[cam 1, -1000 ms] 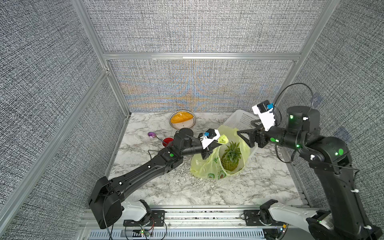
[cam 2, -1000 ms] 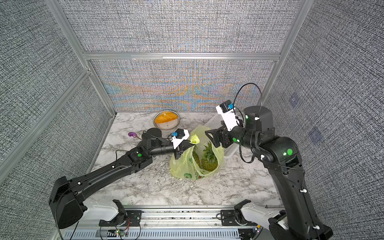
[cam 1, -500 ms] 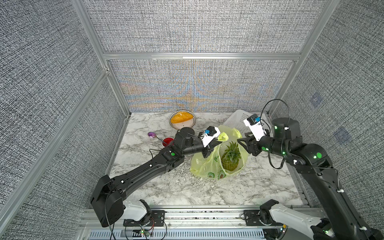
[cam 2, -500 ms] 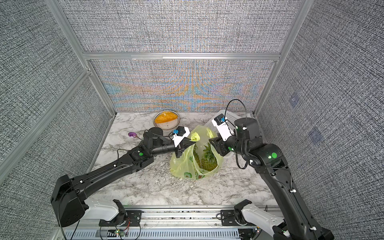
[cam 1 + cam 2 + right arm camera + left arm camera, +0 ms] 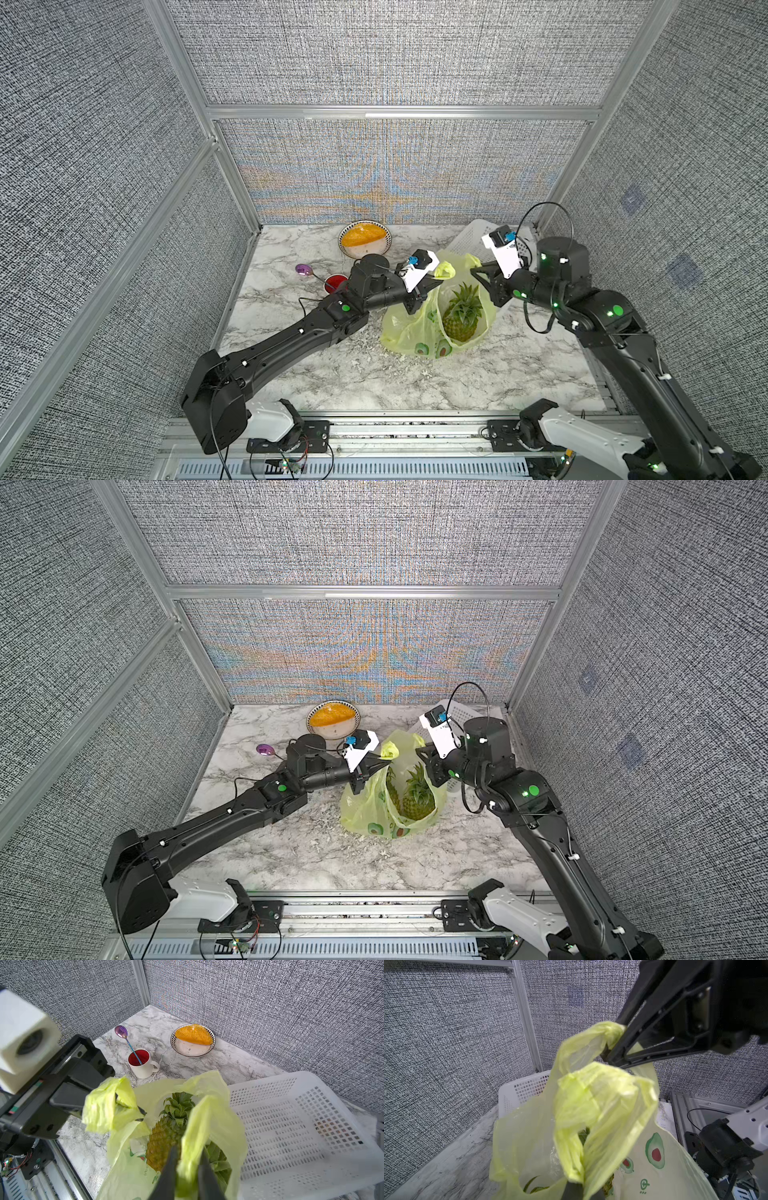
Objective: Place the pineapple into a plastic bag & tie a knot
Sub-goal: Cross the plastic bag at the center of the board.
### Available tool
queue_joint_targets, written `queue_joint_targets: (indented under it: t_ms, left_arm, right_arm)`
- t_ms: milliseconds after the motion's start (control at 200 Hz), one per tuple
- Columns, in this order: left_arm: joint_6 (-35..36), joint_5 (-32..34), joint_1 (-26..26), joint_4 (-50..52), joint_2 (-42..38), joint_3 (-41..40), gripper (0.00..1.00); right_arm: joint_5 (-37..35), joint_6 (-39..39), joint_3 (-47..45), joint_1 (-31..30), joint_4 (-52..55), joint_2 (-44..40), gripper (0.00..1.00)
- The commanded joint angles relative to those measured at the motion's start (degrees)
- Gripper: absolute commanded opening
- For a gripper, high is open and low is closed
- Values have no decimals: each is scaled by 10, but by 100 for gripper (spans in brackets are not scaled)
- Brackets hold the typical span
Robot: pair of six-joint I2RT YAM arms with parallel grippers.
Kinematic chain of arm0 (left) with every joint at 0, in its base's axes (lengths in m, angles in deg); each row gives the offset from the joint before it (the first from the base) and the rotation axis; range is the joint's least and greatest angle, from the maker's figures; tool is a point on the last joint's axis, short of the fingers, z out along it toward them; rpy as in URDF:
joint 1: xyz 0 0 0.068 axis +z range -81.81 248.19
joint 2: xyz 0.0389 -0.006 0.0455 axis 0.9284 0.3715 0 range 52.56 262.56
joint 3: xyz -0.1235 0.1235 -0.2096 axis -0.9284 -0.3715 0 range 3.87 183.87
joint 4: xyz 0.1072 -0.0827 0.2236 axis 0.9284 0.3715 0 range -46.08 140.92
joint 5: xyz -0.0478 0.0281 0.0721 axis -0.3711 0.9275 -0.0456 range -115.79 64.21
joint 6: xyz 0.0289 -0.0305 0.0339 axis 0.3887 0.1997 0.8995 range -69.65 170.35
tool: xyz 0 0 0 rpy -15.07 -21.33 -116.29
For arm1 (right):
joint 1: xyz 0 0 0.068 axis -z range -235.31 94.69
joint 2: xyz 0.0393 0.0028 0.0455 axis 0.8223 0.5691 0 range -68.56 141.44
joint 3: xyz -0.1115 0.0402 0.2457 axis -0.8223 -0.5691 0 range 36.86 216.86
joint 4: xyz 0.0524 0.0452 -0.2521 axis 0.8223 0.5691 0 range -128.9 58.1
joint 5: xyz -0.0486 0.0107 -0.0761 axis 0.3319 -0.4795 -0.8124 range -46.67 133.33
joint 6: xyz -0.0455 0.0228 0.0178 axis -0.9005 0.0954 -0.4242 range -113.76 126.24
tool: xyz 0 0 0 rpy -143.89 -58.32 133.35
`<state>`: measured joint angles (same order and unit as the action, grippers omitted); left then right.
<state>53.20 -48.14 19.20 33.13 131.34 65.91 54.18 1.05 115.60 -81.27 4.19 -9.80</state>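
Handles pinched.
Your left fingers (image 5: 374,765) and right fingers (image 5: 207,1176) each clench a handle of the plastic bag (image 5: 409,336) (pineapple (image 5: 459,326) inside).

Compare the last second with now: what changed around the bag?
The right gripper, open a second ago, edged in toward the plastic bag and shut on one handle. The left gripper stayed shut on the other handle; the pineapple, mug and bowl did not move.

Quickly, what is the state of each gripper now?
Left gripper: closed, holding the plastic bag by one handle.
Right gripper: closed, holding its other handle.
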Motion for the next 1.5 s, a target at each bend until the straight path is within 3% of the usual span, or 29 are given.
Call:
queue_joint_targets:
  t_ms: [0,75,150,285,420,711,1041,1281,1496]
  left_arm:
    - [-29,56,0,13,-6,14,0]
    - [-71,115,0,40,1,32,0]
    - [-68,126,0,101,19,72,0]
    - [-45,101,1,181,53,134,2]
    - [-3,41,0,180,65,137,9]
    - [88,-56,0,122,60,100,33]
    - [98,-67,1,18,55,44,51]
    - [75,-77,1,-30,84,61,49]
    - [72,-91,0,-54,85,47,17]
  right_arm:
    - [5,-42,9,-1,11,-7,0]
    - [54,-98,16,-2,35,-14,0]
    - [124,-170,12,-6,46,-16,0]
    - [184,-260,16,-26,42,9,0]
    - [223,-328,36,-31,24,48,0]
    - [260,-381,31,-27,-11,88,0]
    - [261,-357,13,-17,-35,74,0]
    - [273,-336,-8,-14,-52,65,0]
    - [243,-314,-20,1,-71,47,0]
